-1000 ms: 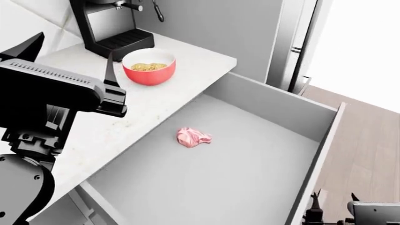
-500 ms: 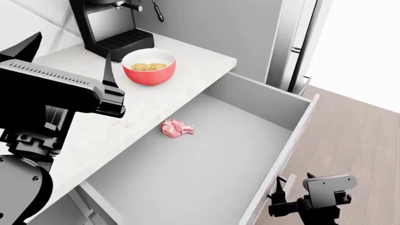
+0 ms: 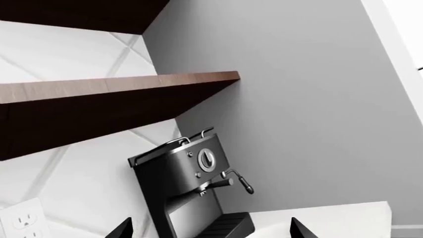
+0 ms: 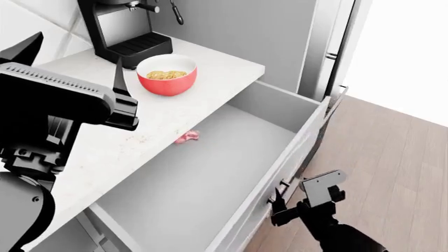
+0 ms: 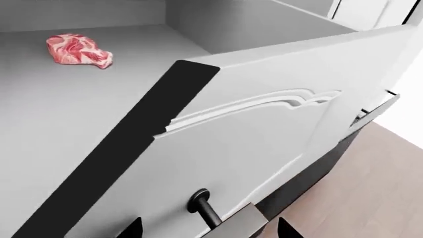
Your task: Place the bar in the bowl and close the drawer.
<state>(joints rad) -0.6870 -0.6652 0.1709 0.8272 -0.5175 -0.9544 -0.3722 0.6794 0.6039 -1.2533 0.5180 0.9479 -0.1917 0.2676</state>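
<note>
We've shoved the drawer (image 4: 280,157) roughly halfway shut, bar (image 4: 167,75) already bowled; left jaws open, right jaws' state unclear.

bowl (image 4: 167,74): 1 | bar (image 4: 167,75): 1, in the bowl | drawer (image 4: 276,176): 1 | meat piece (image 4: 187,137): 1, in the drawer | coffee machine (image 4: 126,26): 1 | worktop (image 4: 140,126): 1 | wall shelf (image 3: 99,99): 2 | wall socket (image 3: 23,220): 1 | left gripper (image 4: 73,55): 1 | right gripper (image 4: 280,207): 1
</note>
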